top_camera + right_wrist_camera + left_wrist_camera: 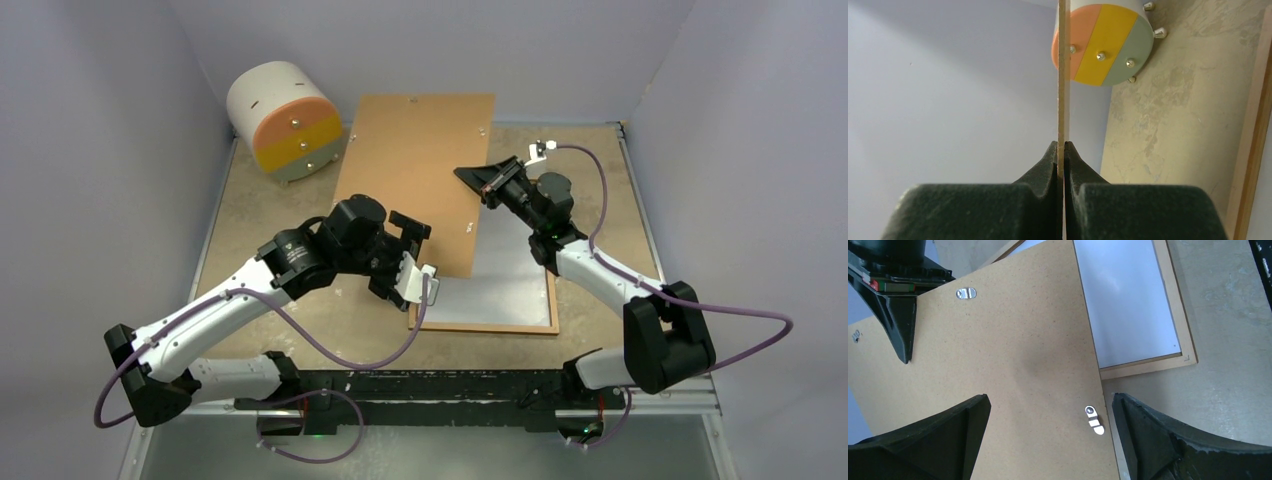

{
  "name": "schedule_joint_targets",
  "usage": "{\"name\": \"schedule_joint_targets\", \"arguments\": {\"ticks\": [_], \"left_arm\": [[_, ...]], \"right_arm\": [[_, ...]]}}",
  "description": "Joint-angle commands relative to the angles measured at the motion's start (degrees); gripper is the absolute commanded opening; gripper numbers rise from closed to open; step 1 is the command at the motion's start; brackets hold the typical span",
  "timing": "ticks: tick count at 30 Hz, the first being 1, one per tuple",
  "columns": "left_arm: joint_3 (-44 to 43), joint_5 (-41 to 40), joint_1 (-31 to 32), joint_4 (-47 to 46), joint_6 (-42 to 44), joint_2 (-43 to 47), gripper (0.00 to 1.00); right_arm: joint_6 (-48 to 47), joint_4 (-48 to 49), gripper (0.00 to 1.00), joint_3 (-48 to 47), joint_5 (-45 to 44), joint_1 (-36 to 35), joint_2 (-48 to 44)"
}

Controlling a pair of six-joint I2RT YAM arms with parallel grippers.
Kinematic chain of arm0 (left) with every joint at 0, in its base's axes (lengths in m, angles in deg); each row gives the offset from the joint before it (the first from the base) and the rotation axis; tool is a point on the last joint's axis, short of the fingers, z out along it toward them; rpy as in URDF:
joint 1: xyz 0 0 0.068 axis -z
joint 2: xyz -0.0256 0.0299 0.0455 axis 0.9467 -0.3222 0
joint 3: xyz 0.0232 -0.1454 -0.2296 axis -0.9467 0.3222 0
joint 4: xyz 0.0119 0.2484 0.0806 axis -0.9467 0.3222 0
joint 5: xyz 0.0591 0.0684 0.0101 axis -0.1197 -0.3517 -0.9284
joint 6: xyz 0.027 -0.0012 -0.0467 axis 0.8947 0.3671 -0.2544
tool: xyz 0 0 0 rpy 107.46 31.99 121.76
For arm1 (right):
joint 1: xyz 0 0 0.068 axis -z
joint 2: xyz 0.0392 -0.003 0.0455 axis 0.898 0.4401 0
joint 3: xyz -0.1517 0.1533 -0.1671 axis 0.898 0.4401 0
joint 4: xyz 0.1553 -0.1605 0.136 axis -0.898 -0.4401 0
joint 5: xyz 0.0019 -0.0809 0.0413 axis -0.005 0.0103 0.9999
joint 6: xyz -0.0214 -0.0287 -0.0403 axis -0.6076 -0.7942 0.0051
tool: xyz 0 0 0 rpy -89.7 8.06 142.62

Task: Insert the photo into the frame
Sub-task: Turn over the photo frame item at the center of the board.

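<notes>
While our right gripper [1060, 147] pinches the thin edge of the brown board [415, 170], holding it tilted, our left gripper [415, 255] gapes wide above the board's near corner, gripping nothing; beneath both grippers the frame [500, 328] lies flat, filled by a pale sheet [510, 280]; whether that is the photo, we cannot tell.

Frame [500, 327]: left part hidden under board [420, 170].
Photo [505, 285]: printed side unseen, left portion covered.
Drum [1108, 45], right wrist view: split by board edge, top cropped.
Left wrist view: board corners cropped.
</notes>
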Motion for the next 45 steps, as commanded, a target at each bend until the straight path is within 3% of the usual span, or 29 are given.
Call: {"name": "schedule_joint_targets", "arguments": {"ticks": [1,13,26,37,42,45], "left_arm": [[-0.7,-3.8,0.5,-1.8,0.4,-0.7,1.0],[0.8,-10.6,0.2,-0.9,3.8,1.1,1.0],[0.1,-8.2,-5.0,5.9,5.7,2.9,0.99],[-4.2,-3.7,-8.2,8.4,0.5,0.9,1.0],[-5.8,-0.1,-8.2,10.9,-2.0,1.4,1.0],[-6.1,0.2,-8.2,11.7,-3.2,1.4,1.0]], "right_arm": [[1.2,4.1,0.0,-2.7,0.0,0.2,-3.0],[0.2,2.9,0.0,-2.5,5.8,0.3,-2.5],[0.6,7.2,0.0,-1.6,11.4,1.3,-2.3],[-5.1,1.7,0.0,-2.9,14.4,1.6,-3.1],[-5.5,0.8,0.0,-1.9,14.4,6.2,-2.6],[-6.5,-0.7,0.0,-3.3,18.9,11.2,-1.2]]}}
